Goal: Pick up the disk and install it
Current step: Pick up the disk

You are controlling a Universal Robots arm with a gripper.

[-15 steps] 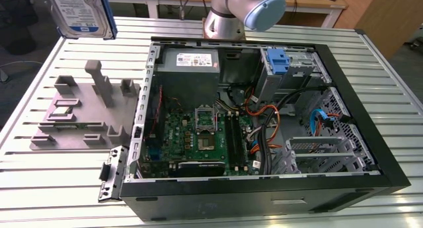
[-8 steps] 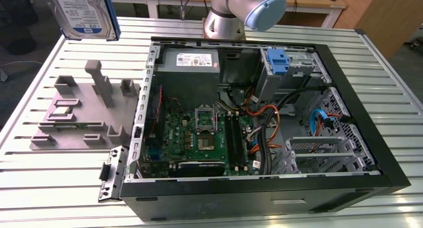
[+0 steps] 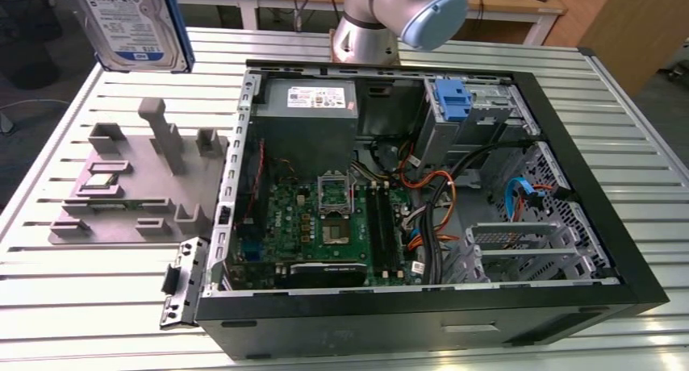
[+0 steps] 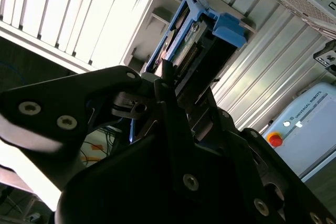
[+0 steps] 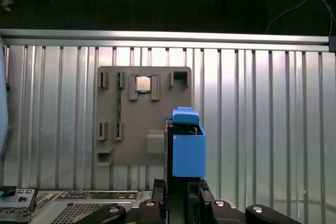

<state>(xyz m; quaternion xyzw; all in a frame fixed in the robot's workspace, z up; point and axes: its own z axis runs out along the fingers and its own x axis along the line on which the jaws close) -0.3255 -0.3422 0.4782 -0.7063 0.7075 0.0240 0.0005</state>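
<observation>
You're at the carry step: the claw is clamped on the flat silver hard disk with glossy label and smooth blue plastic rails, aloft at eleven o'clock from the open black metal computer case. Installing, I judge, calls for squaring those rails to the grey steel drive cage in its four o'clock corner.

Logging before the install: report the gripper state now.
The gripper: shut on the disk, holding it above the slatted table.
</observation>
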